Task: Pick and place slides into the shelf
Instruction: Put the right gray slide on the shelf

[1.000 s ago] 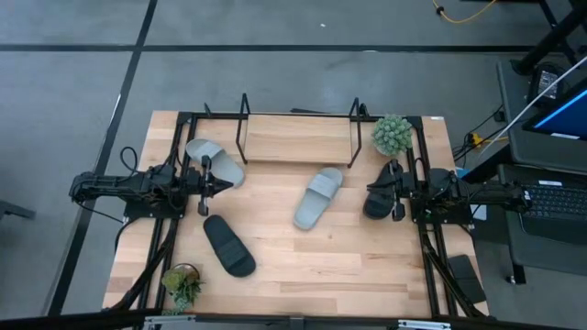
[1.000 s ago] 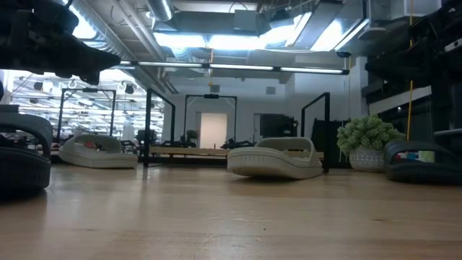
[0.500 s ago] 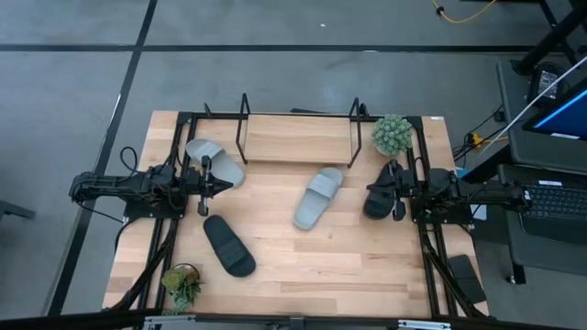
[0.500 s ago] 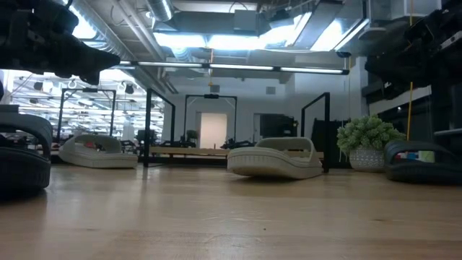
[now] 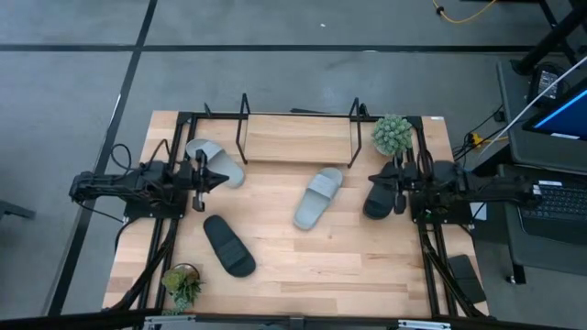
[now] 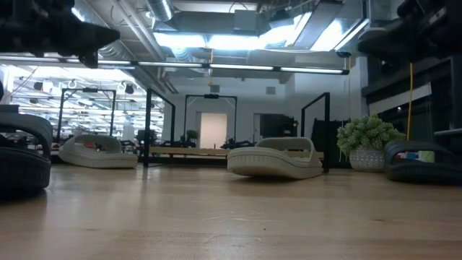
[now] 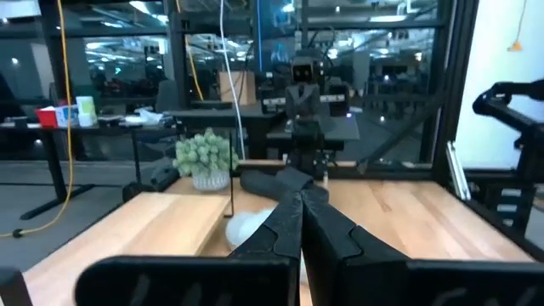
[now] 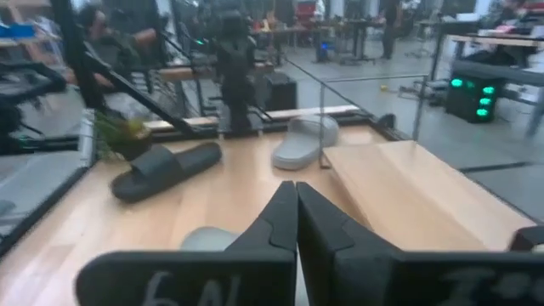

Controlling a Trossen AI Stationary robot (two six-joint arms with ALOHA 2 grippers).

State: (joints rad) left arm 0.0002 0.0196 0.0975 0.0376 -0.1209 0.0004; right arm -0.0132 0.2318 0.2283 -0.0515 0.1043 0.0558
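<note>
Four slides lie sole-down on the table. One light grey slide (image 5: pixel 216 161) sits by the shelf's left end, and the other grey slide (image 5: pixel 318 198) lies mid-table. A black slide (image 5: pixel 229 245) lies toward the near edge, and the second black slide (image 5: pixel 379 198) lies at the right. The shelf (image 5: pixel 298 137) stands at the far edge with nothing on its wooden base. My left gripper (image 5: pixel 200 174) hovers shut beside the left grey slide (image 7: pixel 253 226). My right gripper (image 5: pixel 397 188) hovers shut over the right black slide. Both point level across the table.
A potted plant (image 5: pixel 393 134) stands at the shelf's right end, close to my right gripper. A second small plant (image 5: pixel 182 282) sits at the near left corner. A black frame (image 5: pixel 179 124) borders the table. Bare wood (image 5: pixel 348 261) lies toward the near right.
Both arms have risen a little above the table, as the low view shows. The left gripper has hardly moved sideways. The slides have not moved.
</note>
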